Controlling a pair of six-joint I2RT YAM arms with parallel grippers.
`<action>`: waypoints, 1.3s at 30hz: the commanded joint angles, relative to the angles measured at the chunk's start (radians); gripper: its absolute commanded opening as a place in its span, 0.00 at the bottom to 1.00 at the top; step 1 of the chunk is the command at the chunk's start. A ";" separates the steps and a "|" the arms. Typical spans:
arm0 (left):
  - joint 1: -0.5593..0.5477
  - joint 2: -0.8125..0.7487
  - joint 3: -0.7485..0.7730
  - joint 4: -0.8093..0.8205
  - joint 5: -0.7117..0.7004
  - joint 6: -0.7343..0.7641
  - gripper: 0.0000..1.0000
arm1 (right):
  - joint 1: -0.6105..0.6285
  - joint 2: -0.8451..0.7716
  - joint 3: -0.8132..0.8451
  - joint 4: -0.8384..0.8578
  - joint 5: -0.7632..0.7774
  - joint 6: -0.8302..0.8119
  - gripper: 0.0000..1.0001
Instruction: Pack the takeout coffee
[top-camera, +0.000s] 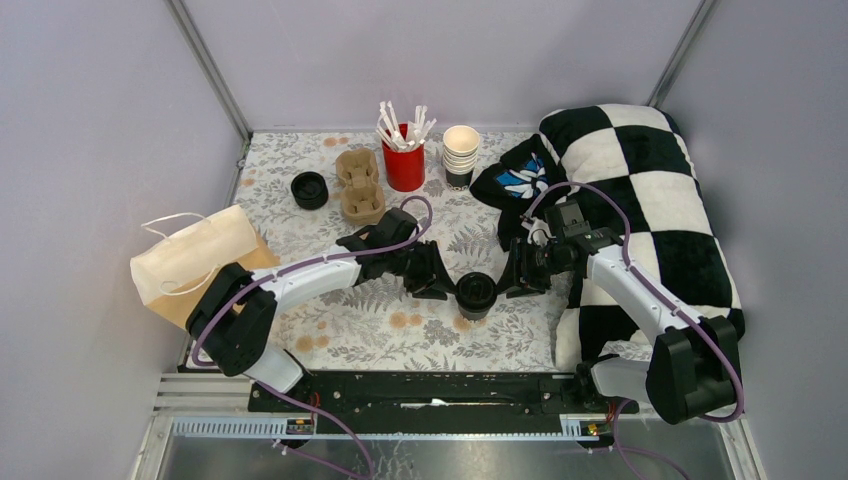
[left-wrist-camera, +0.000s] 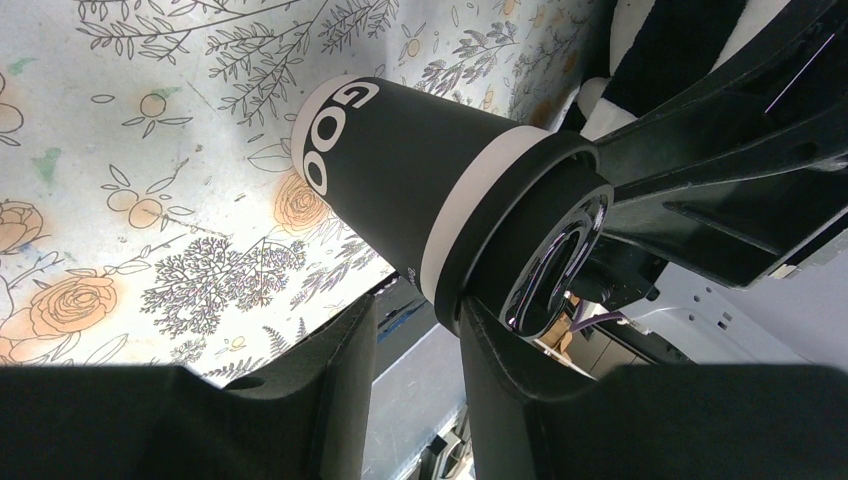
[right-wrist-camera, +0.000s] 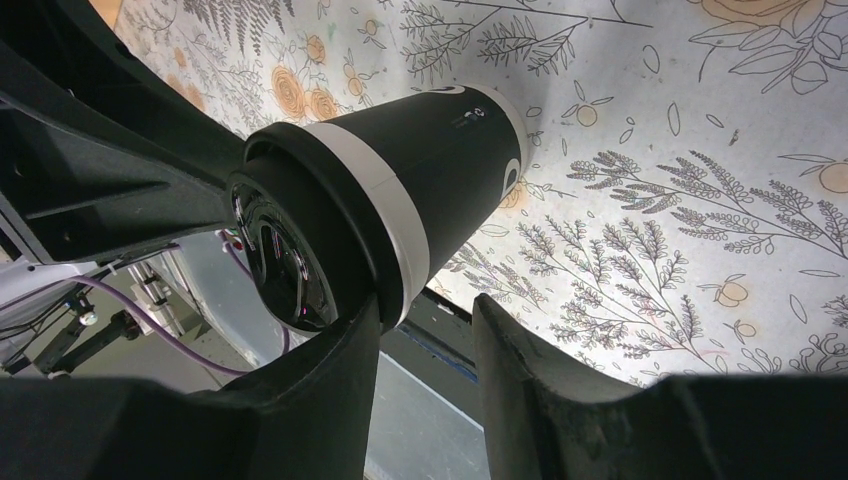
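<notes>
left gripper (left-wrist-camera: 417, 308) half-parted at lid (left-wrist-camera: 520, 200) rim, hold unclear | cup (top-camera: 476, 291) centre frame in top view, upright, long axis vertical, squarely between the two grippers, both arms equally near | right gripper (right-wrist-camera: 428, 303) half-parted at rim, hold unclear

Takeout cups with black lids: one.
Stack of loose black lids: one.
Cardboard cup carrier (top-camera: 360, 185): one, two wells showing.
Red cup (top-camera: 404, 165): one.
White sticks (top-camera: 392, 125) in it: a bunch, too crowded to count.
Stack of lidless cream cups (top-camera: 460, 152): one stack, several cups, number unclear.
Paper bag (top-camera: 195, 262): one.
Checkered pillow (top-camera: 650, 210): one.
Dark printed cloth (top-camera: 520, 180): one.
Counter (top-camera: 400, 340): one.
Arms: two.
Pincers: two, left pincer (top-camera: 442, 287) and right pincer (top-camera: 510, 282).
</notes>
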 joint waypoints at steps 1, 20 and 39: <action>-0.019 0.017 0.047 -0.025 -0.040 0.038 0.39 | -0.002 0.004 -0.026 0.028 -0.016 -0.004 0.45; -0.021 -0.011 -0.075 -0.043 -0.108 0.055 0.34 | -0.022 0.048 -0.070 -0.027 0.123 0.040 0.40; -0.059 0.015 -0.028 -0.036 -0.099 0.043 0.35 | 0.096 0.040 -0.087 0.162 0.042 0.296 0.15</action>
